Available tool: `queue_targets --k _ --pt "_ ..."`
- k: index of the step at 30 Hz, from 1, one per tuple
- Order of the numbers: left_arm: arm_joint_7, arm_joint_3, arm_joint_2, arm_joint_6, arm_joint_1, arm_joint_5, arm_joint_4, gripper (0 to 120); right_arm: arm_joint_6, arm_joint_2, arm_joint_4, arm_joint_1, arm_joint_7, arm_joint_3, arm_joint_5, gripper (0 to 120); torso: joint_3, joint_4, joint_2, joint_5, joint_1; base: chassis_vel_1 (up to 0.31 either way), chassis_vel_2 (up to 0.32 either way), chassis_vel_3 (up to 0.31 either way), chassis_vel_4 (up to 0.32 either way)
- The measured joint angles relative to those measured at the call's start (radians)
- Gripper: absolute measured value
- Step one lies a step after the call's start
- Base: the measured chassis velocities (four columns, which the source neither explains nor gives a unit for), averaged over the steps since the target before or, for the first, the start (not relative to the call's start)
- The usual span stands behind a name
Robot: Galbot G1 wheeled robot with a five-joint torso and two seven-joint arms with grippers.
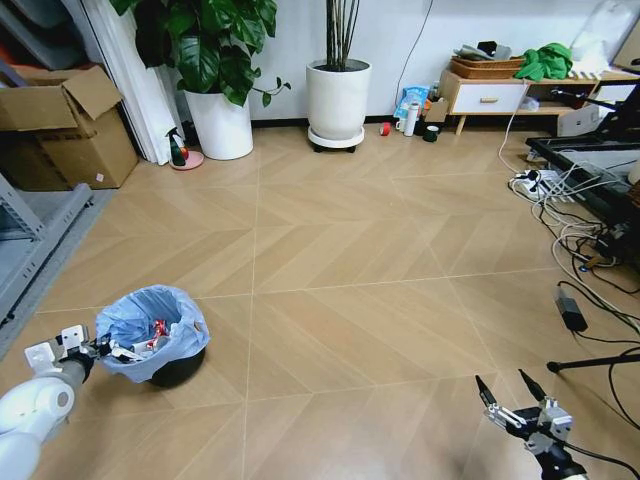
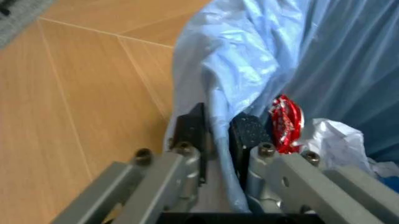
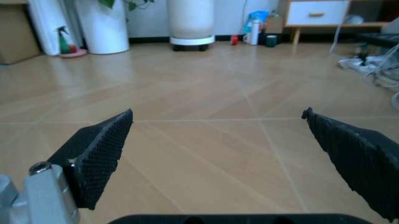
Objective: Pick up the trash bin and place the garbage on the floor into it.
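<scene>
Trash bin [image 1: 160, 345], black with crinkly light-blue bag, standing on the wooden floor [image 1: 360, 300] near its front-left corner. Inside: red wrapper [image 2: 285, 123] and white paper wad [image 2: 333, 137]. Left gripper [image 2: 215, 135] opening around bag-lined rim, one pad each side. Right gripper [image 1: 512, 392] spread wide, low over bare floor, front right.
</scene>
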Motion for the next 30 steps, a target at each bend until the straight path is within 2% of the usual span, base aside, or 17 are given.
queue_targets --k 1,2,5,7,9,10,11,12,13,16,17,20,22,25,30 --pt "-0.007 -0.003 0.001 -0.016 0.004 0.006 -0.004 19 -0.001 -0.003 0.003 0.001 0.015 -0.003 -0.008 100 0.0 0.0001 0.0 -0.0002 0.0 0.0 0.0 0.0 0.0" --pt "-0.023 -0.025 0.011 -0.035 0.019 0.006 -0.031 32 -0.01 -0.02 0.018 -0.001 0.029 -0.014 -0.008 100 0.0 0.0001 0.0 0.0006 0.0 0.0 0.0 0.0 0.0" --pt "-0.036 -0.041 0.03 -0.042 0.032 -0.007 -0.076 45 -0.033 -0.043 0.047 -0.004 0.047 -0.028 0.033 100 0.0 0.0004 0.0 0.0006 0.0 0.0 0.0 0.0 0.0" --pt "-0.037 -0.041 0.037 -0.042 0.031 -0.012 -0.09 48 -0.04 -0.051 0.056 -0.004 0.054 -0.031 0.05 100 0.0 0.0003 0.0 0.0006 0.0 0.0 0.0 0.0 0.0" --pt "-0.041 -0.041 0.054 -0.041 0.034 -0.019 -0.145 59 -0.063 -0.089 0.074 0.019 0.07 -0.049 0.088 100 0.0 -0.0003 0.0 0.0007 0.0 0.0 0.0 0.0 0.0" --pt "-0.041 -0.041 0.054 -0.041 0.034 -0.019 -0.145 59 -0.063 -0.089 0.074 0.019 0.07 -0.049 0.088 100 0.0 -0.0003 0.0 0.0007 0.0 0.0 0.0 0.0 0.0" --pt "-0.042 -0.039 0.059 -0.04 0.037 -0.02 -0.166 65 -0.068 -0.104 0.075 0.034 0.074 -0.056 0.096 100 0.0 0.0004 0.0 0.0007 0.0 0.0 0.0 0.0 0.0" --pt "-0.043 -0.039 0.065 -0.039 0.047 -0.019 -0.198 69 -0.075 -0.126 0.073 0.063 0.082 -0.074 0.109 100 0.0 -0.0012 0.0 0.0003 0.0 0.0 0.0 0.0 0.0" --pt "-0.043 -0.039 0.065 -0.039 0.047 -0.019 -0.198 69 -0.075 -0.126 0.073 0.063 0.082 -0.074 0.109 100 0.0 -0.0012 0.0 0.0003 0.0 0.0 0.0 0.0 0.0" --pt "-0.037 -0.096 0.061 -0.046 0.136 0.001 -0.281 84 -0.077 -0.17 0.045 0.161 0.099 -0.127 0.134 100 0.0 -0.0001 0.0 0.0008 0.0 0.0 0.0 0.0 0.0" --pt "-0.037 -0.096 0.061 -0.046 0.136 0.001 -0.281 84 -0.077 -0.17 0.045 0.161 0.099 -0.127 0.134 100 0.0 -0.0001 0.0 0.0008 0.0 0.0 0.0 0.0 0.0" --pt "0.001 -0.153 0.018 -0.077 0.215 0.075 -0.363 98 -0.073 -0.184 0.017 0.266 0.112 -0.167 0.149 100 0.0 0.0007 0.0 0.0009 0.0 0.0 0.0 0.0 0.0" --pt "0.018 -0.16 0.002 -0.09 0.226 0.102 -0.376 99 -0.069 -0.183 0.014 0.284 0.114 -0.173 0.153 100 0.0 0.0007 0.0 0.0009 0.0 0.0 0.0 0.0 0.0" --pt "0.061 -0.168 -0.065 -0.12 0.248 0.166 -0.418 100 -0.057 -0.164 0.004 0.331 0.114 -0.186 0.157 100 0.0 0.0 0.0 0.0003 0.0 0.0 0.0 0.0 0.0" --pt "0.099 -0.157 -0.128 -0.139 0.25 0.225 -0.432 100 -0.043 -0.131 -0.014 0.367 0.09 -0.208 0.153 100 0.0 -0.0002 0.0 0.0005 0.0 0.0 0.0 0.0 0.0"
